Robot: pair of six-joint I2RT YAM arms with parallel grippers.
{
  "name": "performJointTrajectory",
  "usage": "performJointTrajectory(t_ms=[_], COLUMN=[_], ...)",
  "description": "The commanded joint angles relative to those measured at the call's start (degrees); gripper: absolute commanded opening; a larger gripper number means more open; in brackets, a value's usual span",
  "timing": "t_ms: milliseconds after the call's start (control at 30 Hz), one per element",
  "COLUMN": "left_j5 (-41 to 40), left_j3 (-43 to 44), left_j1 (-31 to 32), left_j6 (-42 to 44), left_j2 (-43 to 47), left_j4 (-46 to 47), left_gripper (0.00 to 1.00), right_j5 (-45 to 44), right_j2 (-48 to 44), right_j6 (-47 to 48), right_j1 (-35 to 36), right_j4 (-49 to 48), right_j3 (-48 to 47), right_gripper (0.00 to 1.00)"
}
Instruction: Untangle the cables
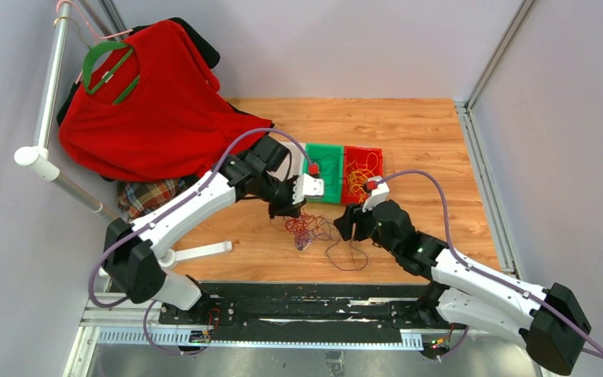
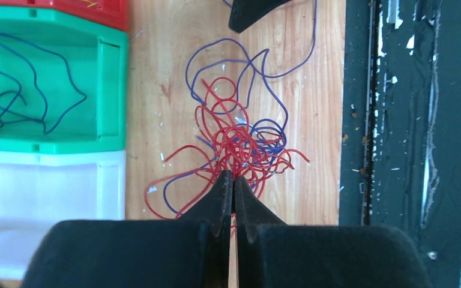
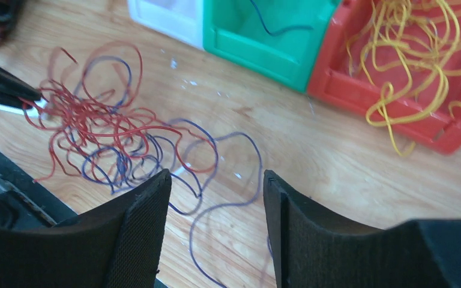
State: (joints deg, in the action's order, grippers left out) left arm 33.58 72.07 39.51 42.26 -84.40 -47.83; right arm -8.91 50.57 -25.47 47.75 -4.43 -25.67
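Cables (image 2: 240, 144) lie tangled at the closed left claw (image 2: 233, 179).

Two white-shelled arms with black joints fill our frame: left arm (image 1: 184, 206) and right arm (image 1: 479, 279), each with a lilac hose (image 1: 412, 171). Left gripper (image 2: 234, 177) and right gripper (image 3: 216, 175) carry black, wedge-shaped fingers.
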Motion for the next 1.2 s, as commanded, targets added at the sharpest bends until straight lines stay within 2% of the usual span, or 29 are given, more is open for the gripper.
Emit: performJointTrajectory(t_ms=[0, 267, 467, 567, 700, 800, 1167], left_j5=[-1.65, -2.81, -0.66, 0.61, 3.08, 3.79, 0.00], left_j3=[1.09, 2.49, 4.59, 6.97, 11.49, 15.56, 34.41], left_j1=[0.22, 0.22, 0.22, 0.22, 0.22, 0.22, 0.22], left_j6=[-6.31, -13.33, -15.07, -15.19, -14.14, -13.36, -11.93], left_j2=[4.78, 10.07, 12.41, 13.13, 13.69, 14.10, 14.81], left_j4=[-3.70, -4.55, -7.48, -9.98, -14.24, -17.30, -19.22], left_gripper=[0.01, 0.01, 0.01, 0.01, 0.01, 0.01, 0.00], right_j5=[2.10, 1.82, -0.07, -0.43, -3.36, -5.78, -7.65], right_j2=[1.17, 10.27, 15.63, 17.11, 19.13, 19.72, 19.90], right_j6=[1.04, 4.56, 4.66, 4.44, 3.59, 2.72, -2.69], right_j1=[3.02, 12.19, 13.78, 13.78, 13.74, 13.54, 11.32], right_j4=[-4.98, -9.62, -13.85, -15.56, -16.14, -17.21, -21.22], right_j3=[-5.21, -12.80, -13.66, -13.61, -12.65, -10.13, 0.04], right_gripper=[0.60, 0.65, 0.65, 0.61, 0.47, 0.42, 0.40])
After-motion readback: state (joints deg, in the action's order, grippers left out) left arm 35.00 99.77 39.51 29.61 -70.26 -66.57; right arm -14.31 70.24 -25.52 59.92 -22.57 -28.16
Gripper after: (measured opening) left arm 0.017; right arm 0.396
